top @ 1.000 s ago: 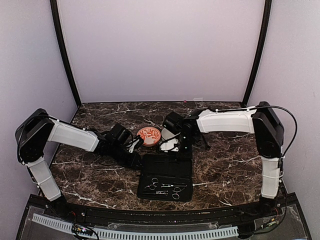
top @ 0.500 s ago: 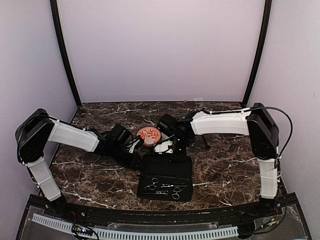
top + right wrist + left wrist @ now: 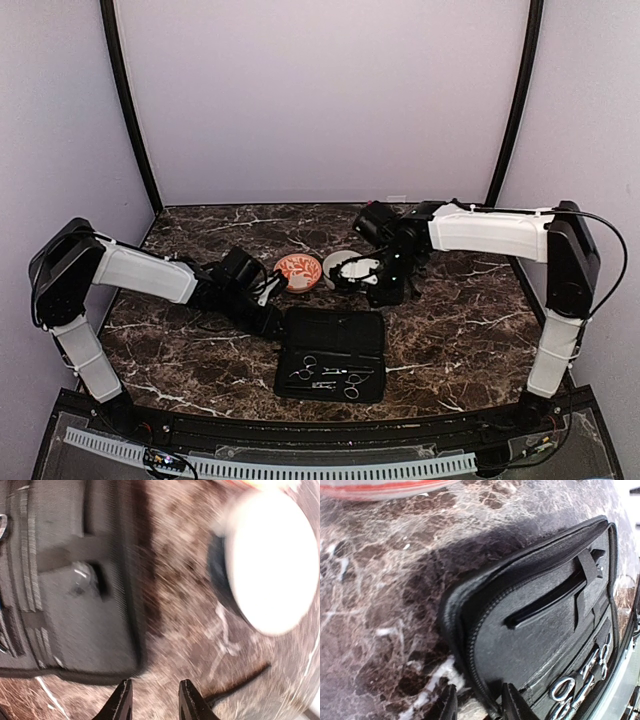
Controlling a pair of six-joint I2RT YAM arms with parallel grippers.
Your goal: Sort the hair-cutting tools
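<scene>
Nearest the arm bases, the flat black rectangular fabric case (image 3: 335, 335) lies open on the dark marble table (image 3: 450, 340). The silvery metal scissors with ring handles (image 3: 305, 372) sit in its near half, close to the table's near edge. The left wrist view adds what the overhead one cannot resolve: a slim dark stick (image 3: 545, 602) tucked under a strap in the case's far half, and the zip running round the case's rim. At the case's far-left corner the left gripper (image 3: 479, 692) is down low with that rim lying in the gap between its fingers; whether they pinch the rim or merely straddle it I cannot tell. Just beyond the case's far-right corner the right gripper (image 3: 154, 687) hangs with jaws parted and only marble between them, grasping nothing; its own view is blurred. Farther back stand the orange-patterned round bowl (image 3: 298, 271) and the white round bowl (image 3: 345, 265), side by side between the two grippers. Bare marble stretches to the right of the case and behind the bowls to the back wall
</scene>
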